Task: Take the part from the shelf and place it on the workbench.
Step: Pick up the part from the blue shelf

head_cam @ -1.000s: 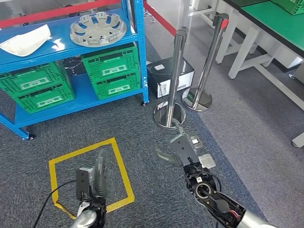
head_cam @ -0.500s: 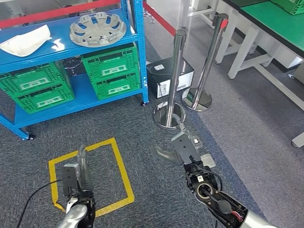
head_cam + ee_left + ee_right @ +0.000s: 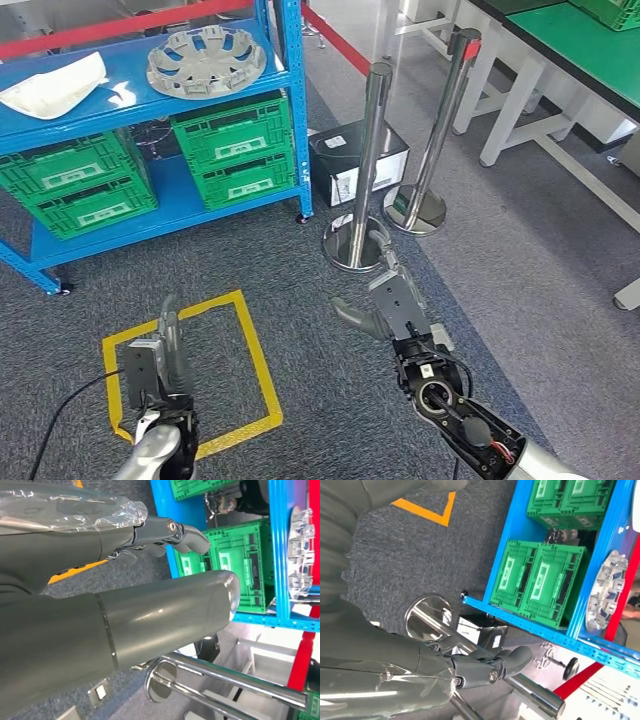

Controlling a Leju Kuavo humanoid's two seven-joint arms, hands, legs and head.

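Head view: the blue shelf fills the upper left of the frame, and the part, a grey wheel cover, lies flat on its top deck near the right post. A white sheet lies at the deck's left end. Green crates sit on the lower deck. Grey carpet runs open from the shelf's front edge down to the yellow floor square at lower left. Two chrome stanchions and a black box stand at centre, just right of the shelf. The green tabletop is at the upper right corner, well apart from the shelf. The left hand hangs over the yellow square, holding nothing. The right hand reaches toward the stanchion bases, fingers extended, thumb out to the side, holding nothing.

Left wrist view: the left hand's fingers extend straight and the thumb lies apart from them; the part shows edge-on at the frame's right.

Right wrist view: the right hand's fingers are extended, nothing between them; the part sits at the right edge.
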